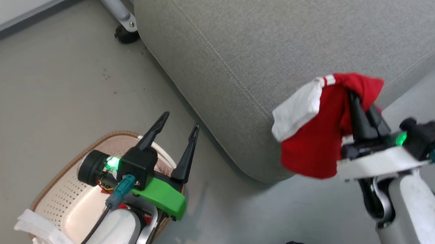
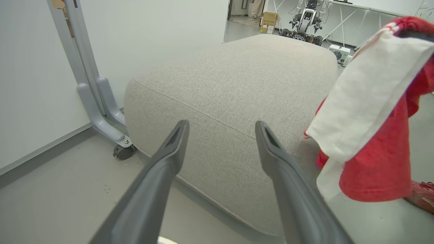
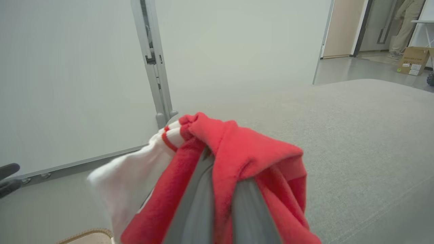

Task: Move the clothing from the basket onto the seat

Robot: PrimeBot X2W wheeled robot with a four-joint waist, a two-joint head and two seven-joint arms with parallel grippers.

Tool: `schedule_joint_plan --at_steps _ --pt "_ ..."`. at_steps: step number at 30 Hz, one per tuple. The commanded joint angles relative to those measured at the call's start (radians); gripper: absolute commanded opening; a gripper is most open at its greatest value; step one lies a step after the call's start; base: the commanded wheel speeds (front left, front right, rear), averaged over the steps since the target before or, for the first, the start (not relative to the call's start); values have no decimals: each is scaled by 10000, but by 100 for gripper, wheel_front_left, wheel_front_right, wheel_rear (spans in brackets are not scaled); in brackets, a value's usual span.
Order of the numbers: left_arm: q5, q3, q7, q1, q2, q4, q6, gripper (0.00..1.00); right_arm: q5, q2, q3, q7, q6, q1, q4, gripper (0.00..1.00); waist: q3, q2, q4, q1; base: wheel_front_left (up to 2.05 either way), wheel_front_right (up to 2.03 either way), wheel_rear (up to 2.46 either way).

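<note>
Garment: the red garment (image 1: pixel 317 142) with a broad white panel hangs bunched from the right pincer (image 1: pixel 360 107), at about 4 o'clock in the head view.
Where it is: clear of the basket, in the air at the near corner of the seat (image 1: pixel 273 39). Its lower folds overlap the seat's edge in the head view; whether they touch it I cannot tell.
Feel: judged soft, light and limp. It drapes in loose folds, the white panel falling toward 9 o'clock and the red bulk toward 6 o'clock, so it will likely sag, swing and bunch when it lands.
Grip point: a gathered fold near the top edge, just beside the red-striped white trim. A thin pinch like this looks unlikely to slip, and fleecy cloth gives plenty of friction.
Snag risk: cloth wraps over the fingertips in the right wrist view and may cling on release.
Right pincer: clamped narrow on the garment.
Left pincer (image 1: pixel 181 120): fingers spread wide, holding nothing, above the basket and pointing toward 1 o'clock at the seat.
Basket (image 1: pixel 67 191): on the floor (image 1: pixel 49 90) at 8 o'clock, partly hidden by the left arm, so whether anything is left inside cannot be told.
Seat: broad, flat and padded, a forgiving landing spot.
</note>
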Motion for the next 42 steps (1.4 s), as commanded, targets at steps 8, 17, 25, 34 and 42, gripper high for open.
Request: schedule_joint_plan --at_steps 8,17,25,34,42 --pt "906 -492 778 -718 609 -1101 -49 100 187 -778 -1870 -33 -3 -3754 178 0 2453 -1 1181 -1 0 0 0" --pt "1111 -691 1132 -1174 747 -1743 -157 100 713 -2270 -3297 -31 -3 -6040 2064 0 3867 -1 2531 -1 0 0 0" --pt "1210 -841 1237 -1123 913 -1927 -208 100 -364 -1542 -4389 -33 -4 -5816 3488 100 3930 -1 2704 -1 0 0 0" --pt "857 -689 440 -886 381 -1301 157 100 -1145 -427 -4010 -33 -6 -3140 2801 100 2300 -1 2873 -1 0 0 0" --pt "118 -447 -765 83 -416 57 633 100 -1091 -36 -1334 -33 -6 -784 2778 100 -90 -1 3666 -1 0 0 0"
